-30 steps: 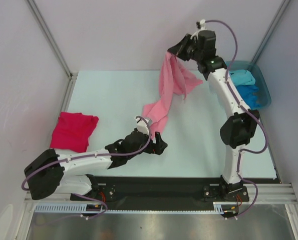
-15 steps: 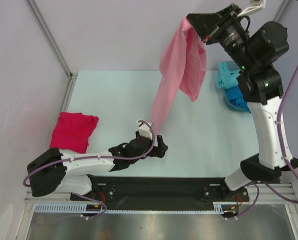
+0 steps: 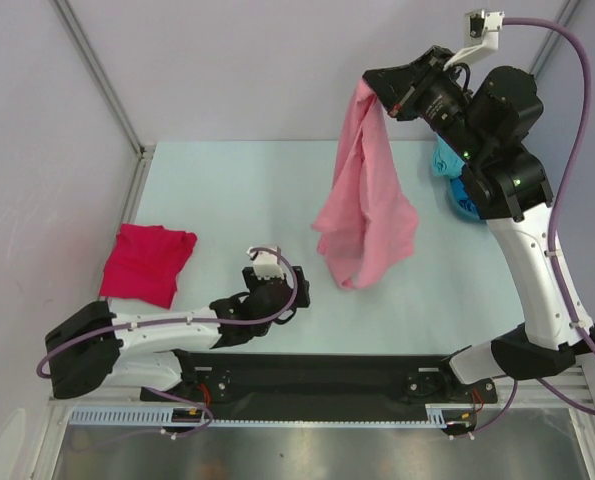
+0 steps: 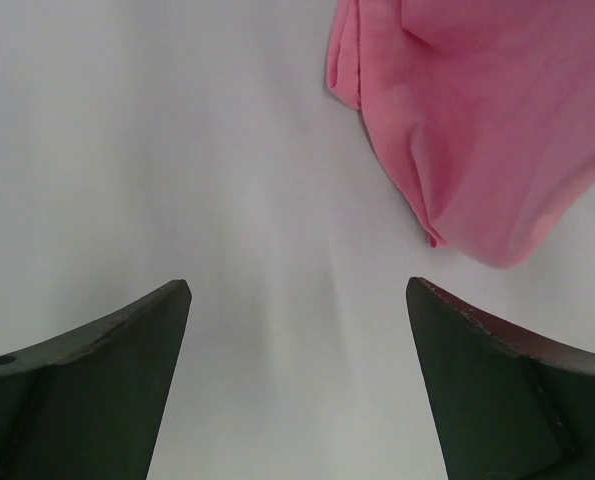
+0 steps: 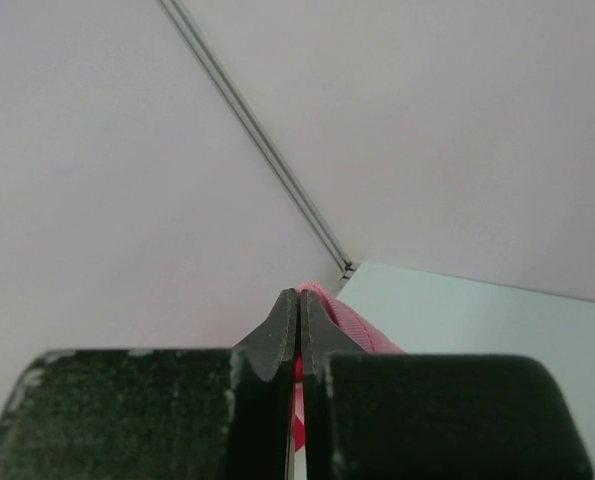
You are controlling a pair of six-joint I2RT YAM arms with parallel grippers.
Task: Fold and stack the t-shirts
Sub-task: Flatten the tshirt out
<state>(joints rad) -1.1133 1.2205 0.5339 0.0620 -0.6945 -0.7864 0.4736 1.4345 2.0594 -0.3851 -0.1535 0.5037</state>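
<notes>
Now that the right gripper [image 3: 382, 92], clenched on the pink shirt [image 3: 367, 215], has raised it high at far right, the shirt hangs free over the table [image 3: 227, 190]. The left gripper [image 4: 299, 290], jaws wide and empty, has drawn back near-left, so the shirt probably still needs spreading flat before folding.

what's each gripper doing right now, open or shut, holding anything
Left gripper: open, holding nothing.
Right gripper: shut on the pink t-shirt, which hangs from it.
</notes>
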